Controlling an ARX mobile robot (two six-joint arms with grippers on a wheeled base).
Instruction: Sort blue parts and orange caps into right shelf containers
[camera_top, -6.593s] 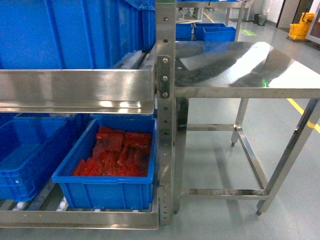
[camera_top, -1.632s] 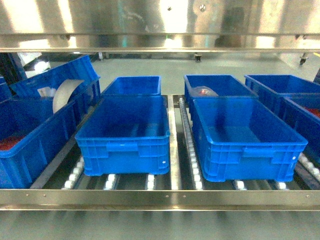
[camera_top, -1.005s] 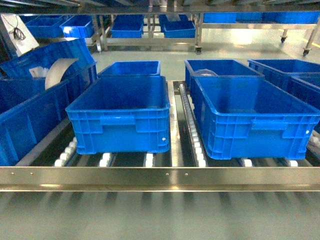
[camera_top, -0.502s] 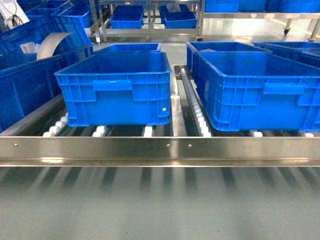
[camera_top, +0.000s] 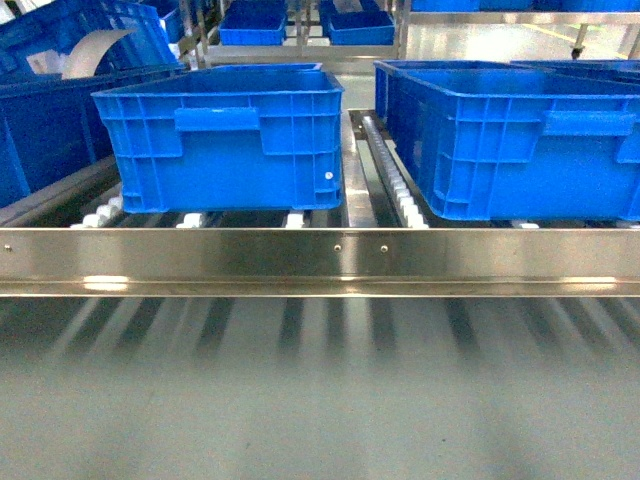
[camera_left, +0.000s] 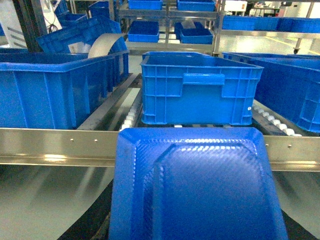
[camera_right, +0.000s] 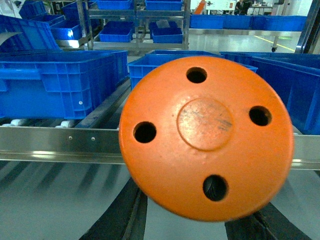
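In the left wrist view a blue part (camera_left: 197, 190), a moulded tray-like piece with a woven texture, fills the lower frame. My left gripper (camera_left: 197, 235) is shut on it, and only dark finger edges (camera_left: 87, 222) show beside it. My right gripper (camera_right: 192, 215) is shut on an orange cap (camera_right: 205, 137), a round disc with several holes, and its black fingers (camera_right: 117, 215) spread below the cap. Blue shelf containers (camera_top: 225, 135) (camera_top: 520, 130) stand on the roller shelf ahead. Neither gripper shows in the head view.
A steel front rail (camera_top: 320, 255) runs across the shelf at bin-base height. White rollers (camera_top: 405, 205) lie between the two bins. More blue bins stand at the left (camera_top: 45, 120), one holding a curved white piece (camera_top: 95, 45). Further racks with bins stand behind.
The head view has sunk lower against the shelf: the bins, once seen from above, now show side-on with the rail higher in frame. Earlier the view faced a bin of red parts.
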